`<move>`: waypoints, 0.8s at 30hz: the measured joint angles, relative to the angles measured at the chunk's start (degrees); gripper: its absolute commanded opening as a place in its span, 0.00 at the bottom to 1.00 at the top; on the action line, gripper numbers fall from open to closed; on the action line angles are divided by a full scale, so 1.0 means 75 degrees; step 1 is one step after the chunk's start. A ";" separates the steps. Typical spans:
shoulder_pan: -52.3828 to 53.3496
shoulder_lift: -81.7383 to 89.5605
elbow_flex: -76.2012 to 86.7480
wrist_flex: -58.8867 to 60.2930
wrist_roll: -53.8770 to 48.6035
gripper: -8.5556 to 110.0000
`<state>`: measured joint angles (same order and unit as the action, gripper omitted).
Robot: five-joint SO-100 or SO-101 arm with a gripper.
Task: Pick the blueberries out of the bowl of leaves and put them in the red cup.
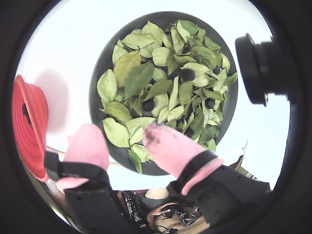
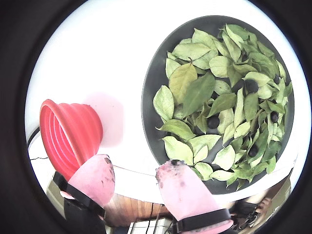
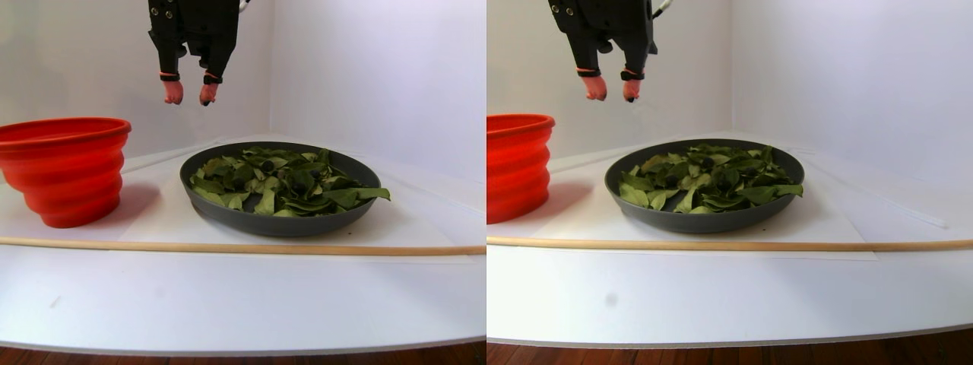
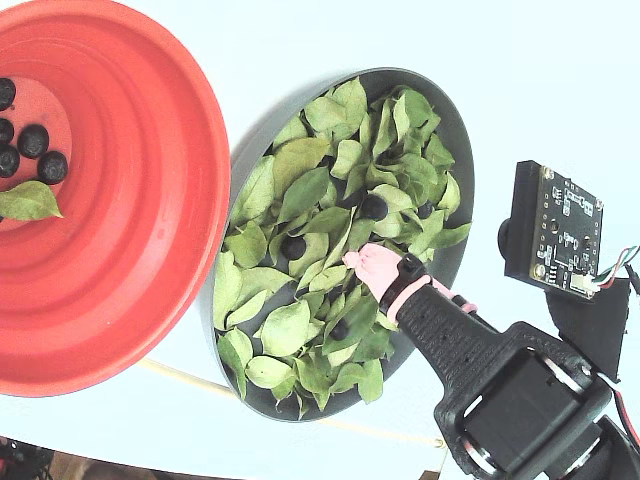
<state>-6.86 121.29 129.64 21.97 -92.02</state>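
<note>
The dark grey oval bowl [image 1: 97,83] [image 2: 148,97] [image 3: 228,213] [image 4: 455,130] is full of green leaves [image 1: 139,78] [image 2: 197,90] [image 4: 300,160]. Several blueberries [image 1: 187,74] [image 2: 213,122] [image 4: 373,207] lie among them. The red cup [image 1: 29,126] [image 2: 68,131] [image 3: 68,175] [image 4: 150,200] stands beside the bowl and holds several blueberries [image 4: 33,140] and one leaf [image 4: 25,202]. My gripper [image 1: 124,136] [image 2: 135,165] [image 3: 190,95] [image 4: 362,262] hangs high above the bowl's cup-side part. It is nearly closed, and nothing sits between its pink fingertips.
A thin wooden rod [image 3: 228,247] lies across the white table in front of the bowl and cup. A black camera module [image 1: 253,68] [image 4: 550,230] sticks out beside the gripper. White walls [image 3: 365,68] close in behind the table.
</note>
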 measured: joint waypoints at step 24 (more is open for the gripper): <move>0.0820 -0.1523 0.0000 -0.1383 -0.0480 0.20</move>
<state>-0.70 109.86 129.64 11.60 -95.62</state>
